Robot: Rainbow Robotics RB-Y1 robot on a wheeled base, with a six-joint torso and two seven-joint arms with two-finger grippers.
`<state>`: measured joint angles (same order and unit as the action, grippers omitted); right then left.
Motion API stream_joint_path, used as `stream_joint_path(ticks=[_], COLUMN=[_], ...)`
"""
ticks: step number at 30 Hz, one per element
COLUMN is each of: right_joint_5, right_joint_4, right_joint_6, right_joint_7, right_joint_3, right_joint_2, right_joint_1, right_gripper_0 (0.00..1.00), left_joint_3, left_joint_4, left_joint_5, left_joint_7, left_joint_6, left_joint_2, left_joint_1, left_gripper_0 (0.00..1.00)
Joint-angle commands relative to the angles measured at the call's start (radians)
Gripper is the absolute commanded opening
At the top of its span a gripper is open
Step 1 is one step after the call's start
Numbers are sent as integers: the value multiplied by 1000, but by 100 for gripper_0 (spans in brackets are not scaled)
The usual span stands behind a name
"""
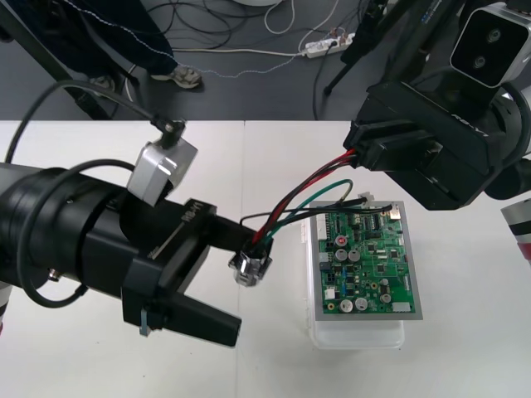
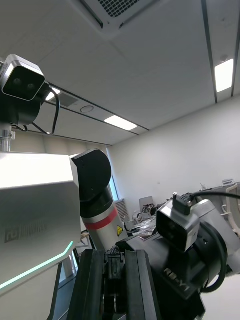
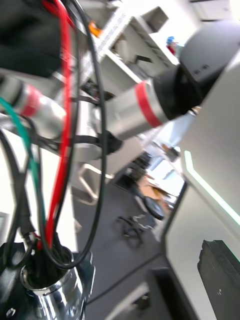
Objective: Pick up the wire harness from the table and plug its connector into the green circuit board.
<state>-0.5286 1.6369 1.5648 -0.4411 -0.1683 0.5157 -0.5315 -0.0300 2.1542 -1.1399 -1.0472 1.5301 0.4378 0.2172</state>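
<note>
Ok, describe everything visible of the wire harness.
The wire harness hangs in the air, not plugged in. Its thin red and black wires arch from the right gripper, whose jaws are shut on the small black plug, down to the round shiny metal socket beside the open left gripper, left of the green board.

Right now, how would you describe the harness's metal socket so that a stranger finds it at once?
Find the green circuit board. Just off its left edge, by the left gripper, is the round metal socket. Its shiny flange, and the red, black and green wires rising from it, set it apart from the black fingers.
</note>
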Motion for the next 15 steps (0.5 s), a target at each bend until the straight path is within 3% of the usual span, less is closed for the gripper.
stream_joint_path(ticks=[1, 8, 15], right_joint_5=[-7, -37, -120], right_joint_4=[23, 23, 69], right_joint_6=[6, 6, 6], right_joint_7=[-54, -50, -47], right_joint_3=[-7, 33, 139], right_joint_2=[70, 112, 110], right_joint_1=[21, 62, 136], right_gripper_0=[0, 0, 0], left_joint_3=[59, 70, 67], left_joint_4=[19, 19, 19], left_joint_5=[-35, -64, -31], left_joint_7=[42, 154, 174], left_joint_6=[-163, -363, -444], left_joint_2=[18, 79, 145], left_joint_1=[-7, -5, -2], left_gripper_0=[100, 100, 100])
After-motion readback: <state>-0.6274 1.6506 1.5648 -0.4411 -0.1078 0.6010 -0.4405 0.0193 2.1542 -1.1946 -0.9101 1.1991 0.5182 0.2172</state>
